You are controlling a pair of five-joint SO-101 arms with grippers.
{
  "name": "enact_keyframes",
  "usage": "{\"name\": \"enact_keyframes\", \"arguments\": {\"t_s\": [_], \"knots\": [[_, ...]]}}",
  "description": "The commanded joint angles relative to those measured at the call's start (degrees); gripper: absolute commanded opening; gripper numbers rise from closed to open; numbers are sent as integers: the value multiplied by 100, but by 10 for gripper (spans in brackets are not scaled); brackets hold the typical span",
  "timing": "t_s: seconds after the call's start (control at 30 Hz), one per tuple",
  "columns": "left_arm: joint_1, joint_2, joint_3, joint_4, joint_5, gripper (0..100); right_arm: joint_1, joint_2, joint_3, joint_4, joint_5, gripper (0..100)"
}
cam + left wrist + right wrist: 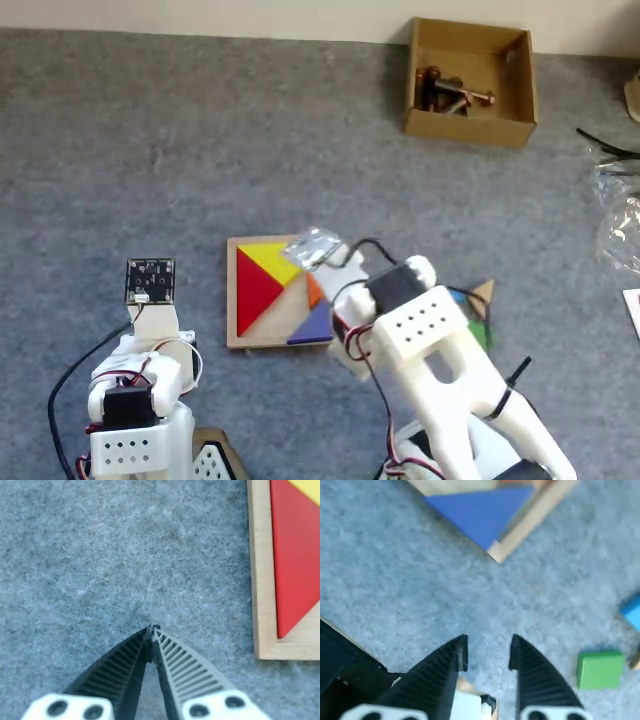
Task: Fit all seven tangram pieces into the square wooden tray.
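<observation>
Your square wooden tray [231, 300] lies mid-bench and holds a red triangle [256, 288], a yellow triangle [272, 260], an orange piece [314, 290] and a blue triangle [480, 510]. A green square block [600, 669] and a light blue piece [632, 611] lie loose near its right side. The right arm's jaws hang spread over bare felt between tray and block. Square them across the block's flat sides before you close. The left arm's jaws are pressed together, empty, left of the tray. Grey felt covers the bench, and a cardboard box [460, 125] sits far back.
</observation>
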Motion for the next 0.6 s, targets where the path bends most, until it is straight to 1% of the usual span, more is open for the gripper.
{"name": "enact_keyframes", "arguments": {"t_s": [0.0,0.17,0.27,0.4,0.43,0.57], "knots": [[-48,40,119,44,9,5,-382,-13,-330,-303,53,74],[-48,40,119,44,9,5,-602,13,-268,-585,53,5],[-48,40,119,44,9,5,-637,13,145,-1086,141,5],[-48,40,119,44,9,5,-681,-4,1051,-2211,1134,5],[-48,40,119,44,9,5,-681,4,1235,-2325,1187,5],[-48,40,119,44,9,5,-690,-48,1508,-2431,835,5]]}}
